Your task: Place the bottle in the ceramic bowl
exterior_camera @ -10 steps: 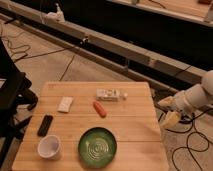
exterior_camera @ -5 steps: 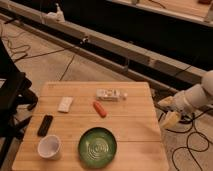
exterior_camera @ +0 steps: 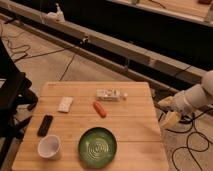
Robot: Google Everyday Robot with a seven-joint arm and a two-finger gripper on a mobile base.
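We judge the task barely begun. The bottle [exterior_camera: 111,94] lies on its side near the far edge of the desk [exterior_camera: 135,130], untouched, with an orange carrot-like piece [exterior_camera: 100,108] just in front of it. The ceramic bowl [exterior_camera: 97,146] sits empty near the front edge, well apart from the bottle. The gripper [exterior_camera: 168,111] hangs off the desk's right side, beyond the edge and clear of everything. Its two tan tips appear spread, with nothing between them. Everything remains to be done: reaching across to the bottle, grasping it, carrying it forward over the carrot piece and setting it in the bowl. Against the frames from half a second and a second ago we see no change: arm, gripper and objects all sit where they were.
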